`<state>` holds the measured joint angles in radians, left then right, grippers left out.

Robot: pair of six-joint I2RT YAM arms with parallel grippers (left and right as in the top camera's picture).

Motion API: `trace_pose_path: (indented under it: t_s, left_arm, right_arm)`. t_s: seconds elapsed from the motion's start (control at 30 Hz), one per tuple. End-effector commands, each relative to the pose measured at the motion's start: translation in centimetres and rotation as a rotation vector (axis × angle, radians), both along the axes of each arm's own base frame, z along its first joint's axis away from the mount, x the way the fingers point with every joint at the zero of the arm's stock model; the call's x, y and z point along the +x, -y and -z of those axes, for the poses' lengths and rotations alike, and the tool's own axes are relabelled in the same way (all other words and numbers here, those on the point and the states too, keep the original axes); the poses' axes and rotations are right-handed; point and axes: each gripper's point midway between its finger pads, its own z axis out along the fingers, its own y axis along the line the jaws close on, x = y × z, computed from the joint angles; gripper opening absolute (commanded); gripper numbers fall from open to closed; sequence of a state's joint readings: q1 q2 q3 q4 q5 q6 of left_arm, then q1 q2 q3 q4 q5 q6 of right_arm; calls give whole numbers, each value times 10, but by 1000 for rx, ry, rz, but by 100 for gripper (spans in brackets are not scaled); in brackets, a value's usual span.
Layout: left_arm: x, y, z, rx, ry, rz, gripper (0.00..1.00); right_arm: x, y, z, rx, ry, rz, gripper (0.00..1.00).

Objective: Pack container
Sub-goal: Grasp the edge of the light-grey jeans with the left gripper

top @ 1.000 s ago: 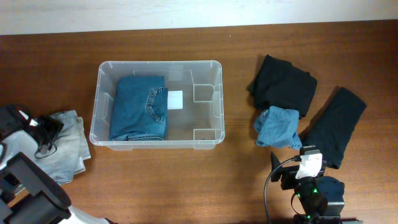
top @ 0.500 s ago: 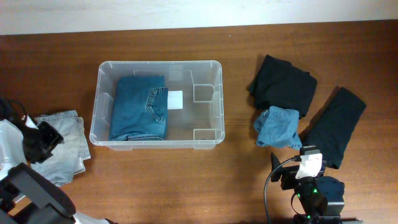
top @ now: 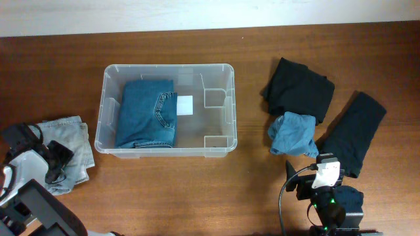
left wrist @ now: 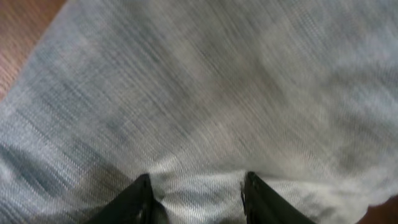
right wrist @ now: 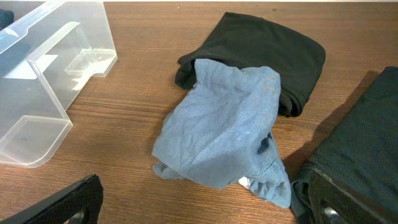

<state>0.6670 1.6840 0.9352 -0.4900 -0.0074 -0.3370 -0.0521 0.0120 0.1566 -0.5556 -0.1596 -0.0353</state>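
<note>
My left gripper (left wrist: 198,198) is down on the pale grey denim (left wrist: 205,93). Its jaws are spread, both tips pressed into the cloth, and a ridge of fabric is bunched between them. Nothing is pinched yet. I judge they stand this way to gather a fold thick enough to lift the whole garment at once.

The container (top: 197,131) sits on the table (top: 164,190), well apart from those jaws, beyond the far edge of the grey piece. A folded pair of blue jeans (top: 146,113) fills the half of it nearer my left jaws. That leaves the other half bare for what comes next, which looks like a sensible way to pack flat stacks side by side.

My right gripper (right wrist: 202,180) hangs above the table with its jaws wide apart and nothing in them. A crumpled light blue garment (right wrist: 224,130) lies just ahead of them and between them. A black garment (right wrist: 267,50) is behind it and touching it, and a second dark piece (right wrist: 360,143) is off to the jaws' right. The container's end wall shows ahead and to their left.

The only label I can find is a white label (top: 185,105) on the container's base. It is too small to read, and I see no brand marks on the clothes.
</note>
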Motion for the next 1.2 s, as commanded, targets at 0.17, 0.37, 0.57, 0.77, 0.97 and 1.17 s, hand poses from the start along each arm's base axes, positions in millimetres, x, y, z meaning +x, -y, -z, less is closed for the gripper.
trace_pose_path:
  t_s: [0.17, 0.37, 0.57, 0.77, 0.97, 1.17]
  left_arm:
    - [32, 38, 28, -297, 197, -163, 51]
    - [48, 37, 13, -293, 255, -55, 53]
    - [43, 62, -30, -360, 208, 190, 53]
    - [16, 33, -64, -187, 114, 215, 69]
    - [-14, -7, -73, -135, 135, 127, 80]
    - [-36, -39, -60, -128, 181, 88, 97]
  right_arm:
    - [0, 0, 2, -3, -2, -1, 98]
    - [0, 0, 2, -3, -2, -1, 98]
    - [0, 0, 2, -3, -2, -1, 98]
    - [0, 0, 2, -3, -2, -1, 98]
    - [0, 0, 2, -3, -2, -1, 98]
    - [0, 0, 2, -3, -2, -1, 98]
